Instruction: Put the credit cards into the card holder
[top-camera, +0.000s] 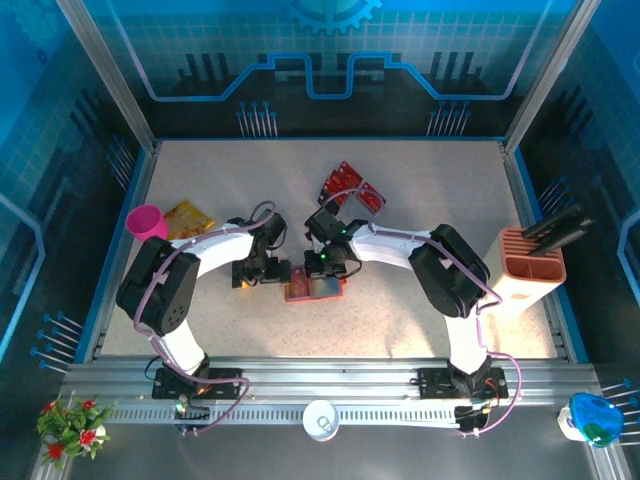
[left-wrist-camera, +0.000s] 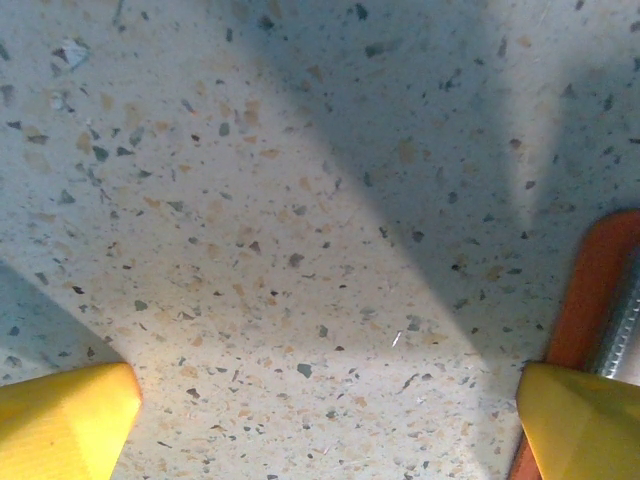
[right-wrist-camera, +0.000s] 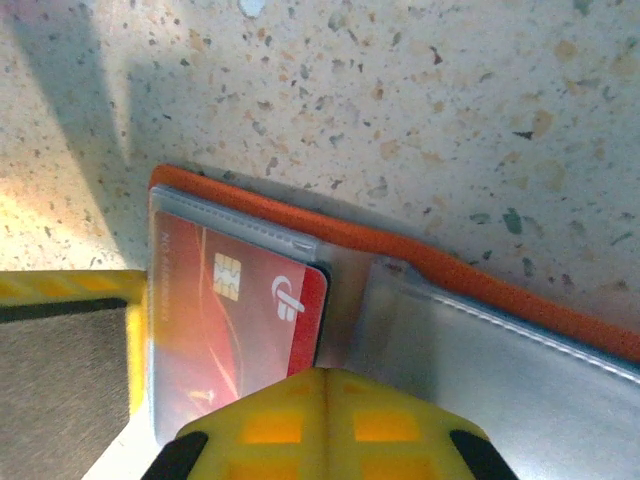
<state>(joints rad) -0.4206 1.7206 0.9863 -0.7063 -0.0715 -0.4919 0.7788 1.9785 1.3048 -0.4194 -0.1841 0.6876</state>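
**Right pincer** (right-wrist-camera: 325, 400): yellow tips pressed together with no gap, gripping nothing. The tips rest on the near edge of a red credit card (right-wrist-camera: 240, 320).

**Credit card:** chip and pale logo face up. It lies under the clear sleeve of the card holder's left pocket, directly ahead of the closed tips.

**Card holder** (right-wrist-camera: 470, 345): lies open and flat on the table (right-wrist-camera: 420, 90), beneath and ahead of the right pincer. Its grey pockets face up and its orange rim runs along the far side. The right-hand pocket, just beside the tips, shows no card.

**Left pincer** (left-wrist-camera: 320, 430): jaws spread wide, holding nothing, with bare speckled table between them. Its right fingertip (left-wrist-camera: 585, 420) sits just beside the holder's orange edge (left-wrist-camera: 595, 290).

**Loose credit cards** (top-camera: 350, 188): a red fan on the table, well beyond the right pincer.

**Surroundings:**
- Pink cup (top-camera: 147, 221) and yellow snack bag (top-camera: 188, 218), beyond the left pincer on its outer side.
- Orange slotted rack (top-camera: 532, 265), far out on the right pincer's outer side.

Nothing lies between either pincer and the holder.
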